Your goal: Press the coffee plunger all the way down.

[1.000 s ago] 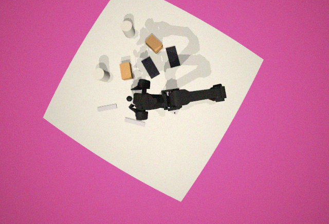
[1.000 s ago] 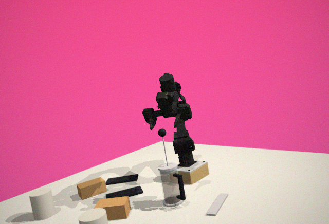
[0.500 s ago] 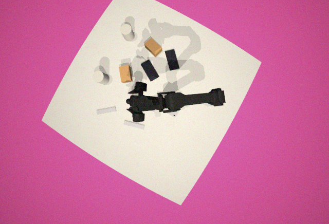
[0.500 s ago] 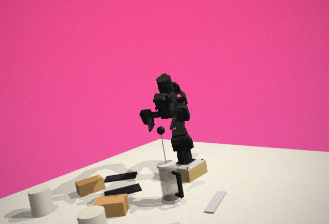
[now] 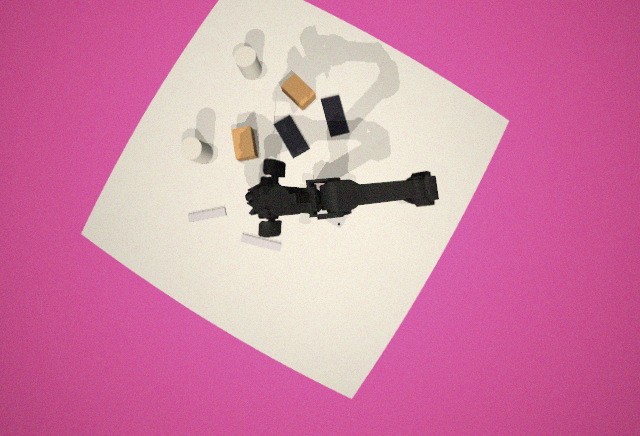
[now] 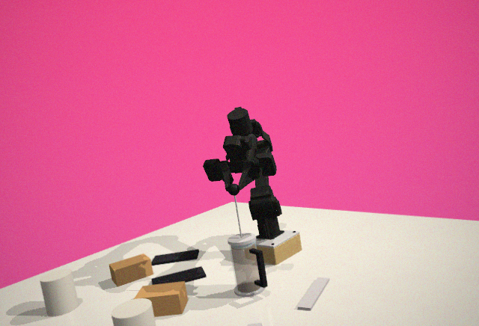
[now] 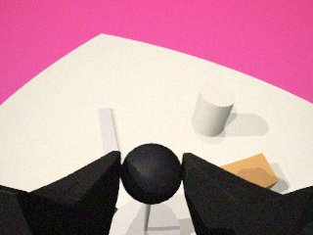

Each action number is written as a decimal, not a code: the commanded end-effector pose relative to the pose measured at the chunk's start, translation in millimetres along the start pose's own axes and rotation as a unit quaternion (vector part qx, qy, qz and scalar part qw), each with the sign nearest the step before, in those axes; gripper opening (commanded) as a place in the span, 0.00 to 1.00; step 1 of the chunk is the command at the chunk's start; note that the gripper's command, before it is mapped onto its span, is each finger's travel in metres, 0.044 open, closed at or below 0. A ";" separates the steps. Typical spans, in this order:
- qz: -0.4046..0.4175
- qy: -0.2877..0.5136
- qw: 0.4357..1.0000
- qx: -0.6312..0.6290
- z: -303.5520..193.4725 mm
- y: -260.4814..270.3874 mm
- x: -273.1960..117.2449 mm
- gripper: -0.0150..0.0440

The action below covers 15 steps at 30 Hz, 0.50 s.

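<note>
The coffee press [image 6: 245,270] stands upright on the table, its black handle [image 6: 261,268] to the right in the exterior view. Its pale lid [image 6: 242,240] [image 7: 129,222] has the thin plunger rod [image 6: 237,214] rising far above it, so the plunger is up. The round black knob [image 6: 233,190] [image 7: 152,173] tops the rod. My gripper [image 5: 251,197] [image 6: 233,188] [image 7: 152,161] points down over the press and is shut on the knob, a finger against each side in the wrist view. In the top view the arm hides the press.
Orange blocks [image 5: 244,143] [image 5: 298,89] [image 6: 130,269] [image 7: 251,170] and dark slabs [image 5: 292,136] [image 5: 334,116] lie on one side of the press. White cylinders [image 5: 245,55] [image 5: 193,148] [image 7: 211,115] stand farther out. Pale flat strips [image 5: 206,214] [image 5: 261,241] [image 6: 313,293] lie nearby.
</note>
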State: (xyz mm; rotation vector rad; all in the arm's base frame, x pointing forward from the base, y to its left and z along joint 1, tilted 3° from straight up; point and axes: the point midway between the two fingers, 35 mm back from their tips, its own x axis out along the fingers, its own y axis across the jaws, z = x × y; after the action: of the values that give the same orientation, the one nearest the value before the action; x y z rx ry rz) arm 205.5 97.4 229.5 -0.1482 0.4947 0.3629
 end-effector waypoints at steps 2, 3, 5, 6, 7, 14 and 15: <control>0.000 0.000 1.000 -0.001 0.1 0.1 0.3 0.46; 0.000 0.000 1.000 -0.001 -0.1 0.1 0.5 0.46; 0.000 -0.001 1.000 -0.001 -1.1 0.1 1.2 0.46; 0.000 -0.001 1.000 -0.001 -1.9 0.1 1.8 0.46; 0.000 -0.001 1.000 -0.001 -3.0 0.1 2.5 0.46; 0.000 -0.001 1.000 -0.002 -11.8 0.2 8.9 0.46; 0.000 -0.001 1.000 -0.002 -13.1 0.2 9.8 0.46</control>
State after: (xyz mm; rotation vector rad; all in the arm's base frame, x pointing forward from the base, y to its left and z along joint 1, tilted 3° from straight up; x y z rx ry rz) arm 207.8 97.8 226.6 -0.1395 0.4677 0.3630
